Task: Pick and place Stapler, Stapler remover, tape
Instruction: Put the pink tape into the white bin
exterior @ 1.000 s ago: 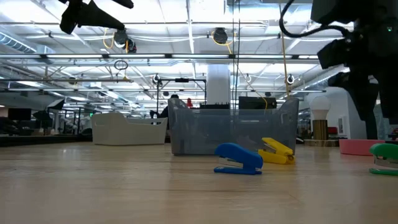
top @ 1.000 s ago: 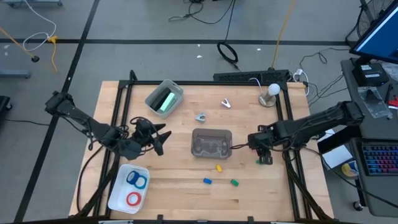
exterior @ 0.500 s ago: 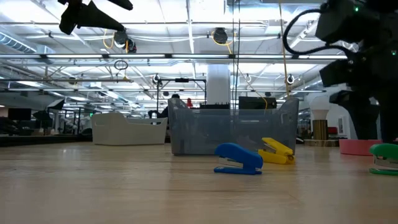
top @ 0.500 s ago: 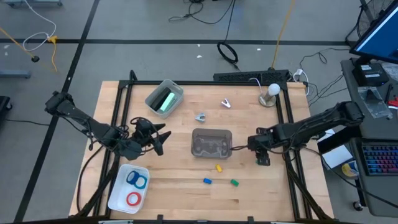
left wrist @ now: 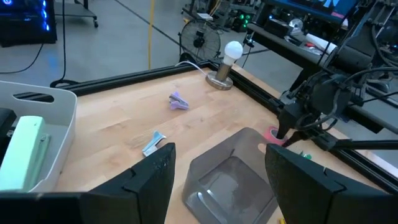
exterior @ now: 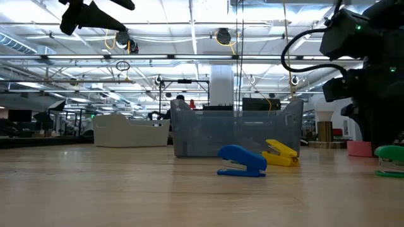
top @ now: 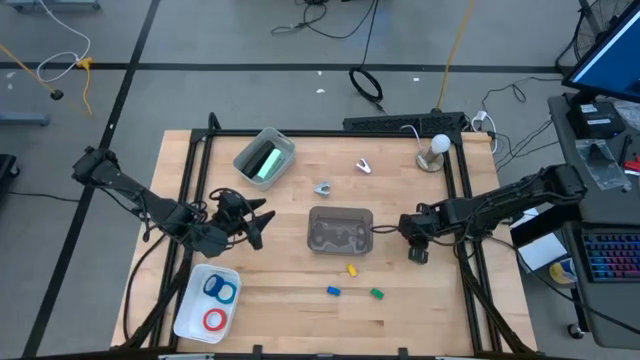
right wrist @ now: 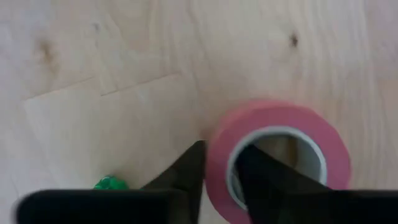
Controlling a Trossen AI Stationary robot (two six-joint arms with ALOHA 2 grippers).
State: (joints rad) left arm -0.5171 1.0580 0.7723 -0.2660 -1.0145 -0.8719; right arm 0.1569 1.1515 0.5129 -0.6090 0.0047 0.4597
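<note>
In the high view the right end effector (top: 417,254) is seen right of the middle of the frame, and it has been brought a little lower and closer to the counter (top: 300,280) than it was a second ago. In the right wrist view its fingers (right wrist: 186,171) are seen set over the wall of a pink tape roll (right wrist: 278,158), one outside the ring and one in the hole. The fingers are a little apart, and it cannot be told if the wall is squeezed yet. The roll is flat on the wood, just right of the clear bin (top: 340,229). A grab of this roll is likely the step in hand, and a lift into a bin may come next. Nothing else has been moved. The left end effector (top: 255,222) is held above the counter left of the bin, with its fingers wide apart and empty. Blue and red tape rolls (top: 214,303) are in the white tray (top: 187,318) at the lower left. The blue stapler (top: 333,291), yellow stapler (top: 352,269) and green stapler (top: 377,293) are on the wood below the bin.
</note>
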